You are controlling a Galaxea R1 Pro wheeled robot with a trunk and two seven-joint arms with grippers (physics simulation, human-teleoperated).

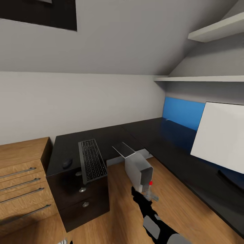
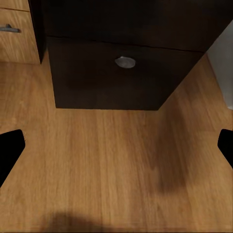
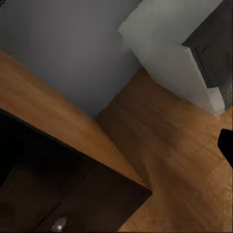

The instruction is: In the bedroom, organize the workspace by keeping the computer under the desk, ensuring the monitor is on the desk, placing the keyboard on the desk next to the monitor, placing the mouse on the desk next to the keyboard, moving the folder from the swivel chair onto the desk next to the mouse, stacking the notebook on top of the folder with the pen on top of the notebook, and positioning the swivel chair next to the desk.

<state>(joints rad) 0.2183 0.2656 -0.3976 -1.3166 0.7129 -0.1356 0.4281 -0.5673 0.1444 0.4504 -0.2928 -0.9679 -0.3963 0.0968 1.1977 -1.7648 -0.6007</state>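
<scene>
Attic bedroom w/ sloped grey walls (image 1: 112, 44), white wall shelves (image 1: 217, 30), wood-plank floor (image 1: 115, 213). Long L-shaped desk w/ glossy black top (image 1: 162, 135) runs along back wall and right side. Low oak drawer unit (image 1: 22, 179) stands at left, touching desk's black drawer pedestal (image 1: 81, 200). Wide monitor w/ white back (image 1: 220, 135) stands on desk's right wing; flat bright-blue panel covers wall behind it. Small light-grey computer tower w/ red dot (image 1: 139, 171) stands upright on floor at desk's inner corner, right gripper (image 1: 149, 195) near it, not holding it, black-grey right arm (image 1: 152, 220) reaching fwd from bottom. Slim grey keyboard w/ dark keys (image 1: 92, 161) lies over pedestal, dark mouse (image 1: 67, 163) just beside. Left gripper (image 2: 116, 145) hangs over floor facing pedestal, fingers spread. No readable writing.
</scene>
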